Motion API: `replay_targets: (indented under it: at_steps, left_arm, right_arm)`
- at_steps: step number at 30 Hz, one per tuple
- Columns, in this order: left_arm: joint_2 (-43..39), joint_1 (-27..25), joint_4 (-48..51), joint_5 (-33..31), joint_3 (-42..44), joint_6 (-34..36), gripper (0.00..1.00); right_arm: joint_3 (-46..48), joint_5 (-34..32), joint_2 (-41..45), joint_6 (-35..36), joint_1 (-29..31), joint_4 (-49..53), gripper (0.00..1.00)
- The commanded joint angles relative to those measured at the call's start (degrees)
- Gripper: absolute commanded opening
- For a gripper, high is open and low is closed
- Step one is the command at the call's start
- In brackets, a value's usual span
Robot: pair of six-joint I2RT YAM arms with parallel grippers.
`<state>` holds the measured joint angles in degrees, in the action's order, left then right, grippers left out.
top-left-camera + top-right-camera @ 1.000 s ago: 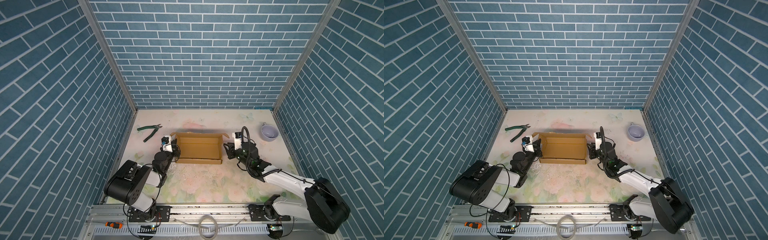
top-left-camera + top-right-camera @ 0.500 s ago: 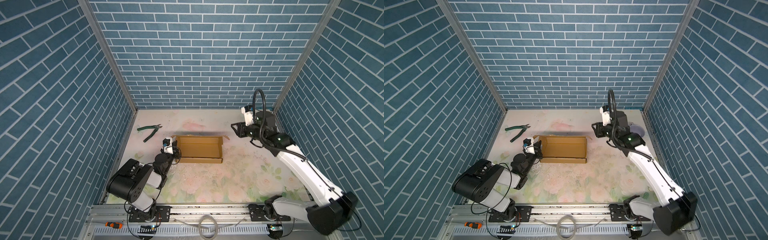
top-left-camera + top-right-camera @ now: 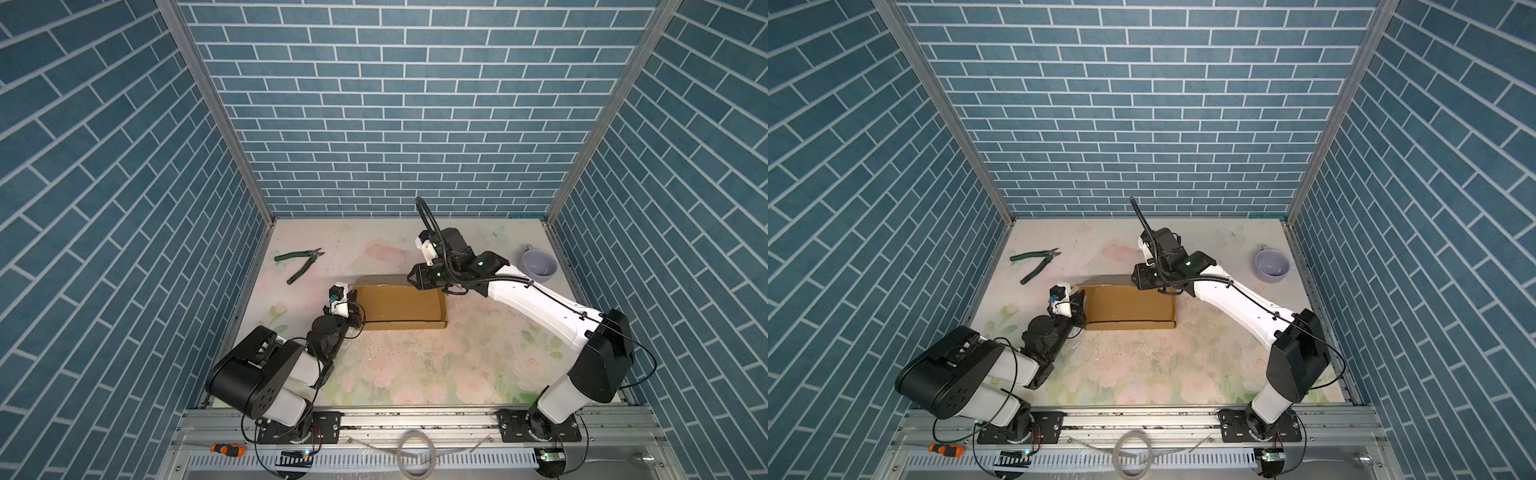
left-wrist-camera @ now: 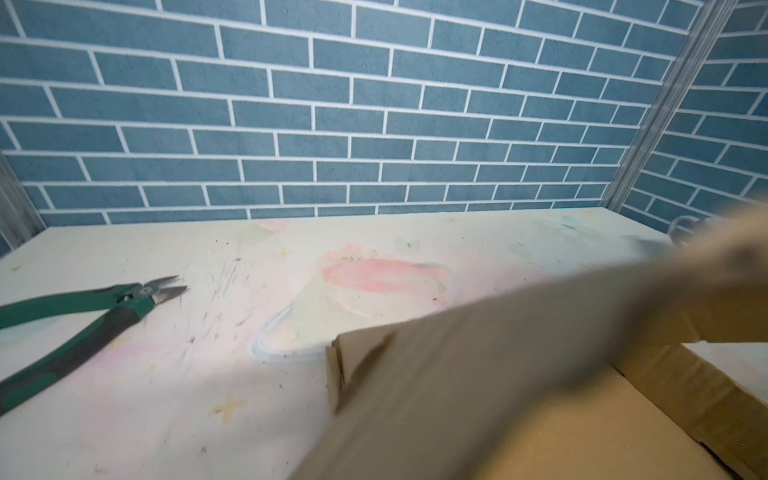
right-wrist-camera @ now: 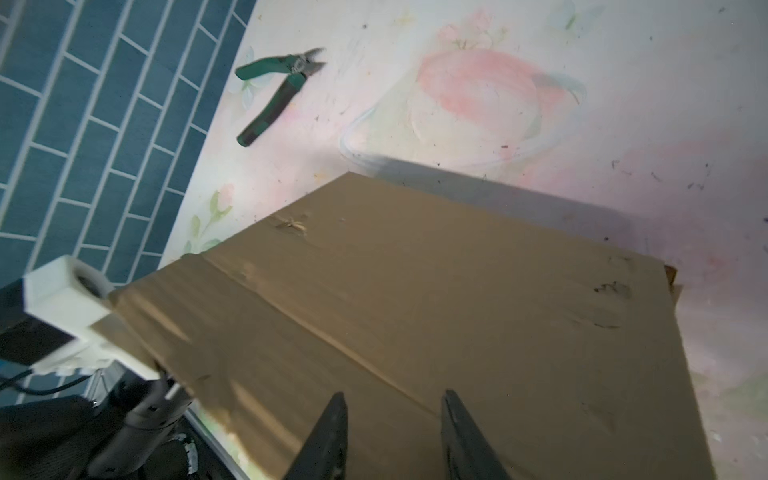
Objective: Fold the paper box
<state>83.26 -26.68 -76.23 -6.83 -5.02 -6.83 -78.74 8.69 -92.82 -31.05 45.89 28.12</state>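
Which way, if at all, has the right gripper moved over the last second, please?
Yes: the right gripper left the paper box's right end and now hangs over its far right corner, farther from the mug.

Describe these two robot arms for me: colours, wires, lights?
The left arm and right arm pair white links with bulky black joint housings. Thin black cables run along them; a ribbed black hose arches over the right wrist, where green lights glow. The fingers are dark, tapering wedges.

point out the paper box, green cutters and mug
paper box (image 3: 399, 305), in a top view, its inner floor
green cutters (image 3: 308, 258), in a top view, the pivot
mug (image 3: 538, 266), in a top view, its inside bottom
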Motion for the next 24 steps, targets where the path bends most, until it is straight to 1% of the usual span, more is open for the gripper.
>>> replay_targets:
  at_steps: [1, 3, 4, 7, 8, 10, 12, 14, 16, 18, 19, 21, 24]
  left_arm:
    - [-6.0, -1.3, 8.1, -3.4, 1.1, -1.2, 0.27]
    - [-12.0, -1.6, 12.4, -4.4, 2.0, -1.8, 0.34]
    - [-16.0, -2.1, 16.8, -5.2, 2.0, -1.8, 0.37]
    - [-30.7, -4.4, 40.5, -8.0, -2.3, -1.5, 0.43]
    - [-34.7, -5.2, 45.6, -8.5, -3.2, -1.0, 0.44]
    - [-44.4, -6.7, 55.5, -11.8, -5.2, -1.2, 0.45]
    - [-53.1, -6.9, 66.2, -14.1, -7.5, -1.9, 0.45]
    - [-59.6, -6.9, 75.4, -17.0, -9.7, -2.5, 0.46]
    - [-63.3, -6.9, 81.0, -19.0, -11.6, -2.5, 0.46]
    - [-62.5, -7.0, 81.3, -18.8, -12.7, -3.0, 0.46]
    - [-59.6, -7.0, 81.3, -18.0, -14.4, -2.8, 0.45]
    - [-51.1, -7.0, 81.6, -15.2, -19.1, -1.7, 0.46]
    - [-33.9, -6.5, 80.1, -7.0, -27.3, 0.7, 0.5]
  right_arm:
    - [5.8, -2.6, -1.3, -4.6, 0.3, -5.5, 0.39]
    - [9.0, -3.0, -1.6, -5.1, 0.3, -8.9, 0.39]
    - [10.1, -3.1, -2.0, -5.1, 0.4, -10.4, 0.39]
    - [10.3, -3.3, -4.0, -4.0, 0.3, -11.3, 0.39]
    - [10.2, -3.3, -4.8, -3.7, 0.2, -11.4, 0.39]
    - [10.1, -3.3, -6.2, -3.2, 0.0, -11.9, 0.39]
    - [10.3, -2.8, -7.2, -3.2, -0.3, -12.5, 0.39]
    - [10.3, -2.7, -8.7, -3.2, -0.4, -12.7, 0.39]
    - [10.2, -2.4, -10.1, -3.4, -0.4, -13.5, 0.39]
    - [9.9, -2.8, -12.1, -2.9, -0.4, -13.3, 0.39]
    - [9.8, -3.2, -13.3, -2.2, -0.3, -12.2, 0.38]
    - [11.1, -5.2, -14.8, -0.9, -0.2, -11.0, 0.38]
    - [13.5, -5.7, -15.0, 0.1, -0.3, -11.1, 0.38]
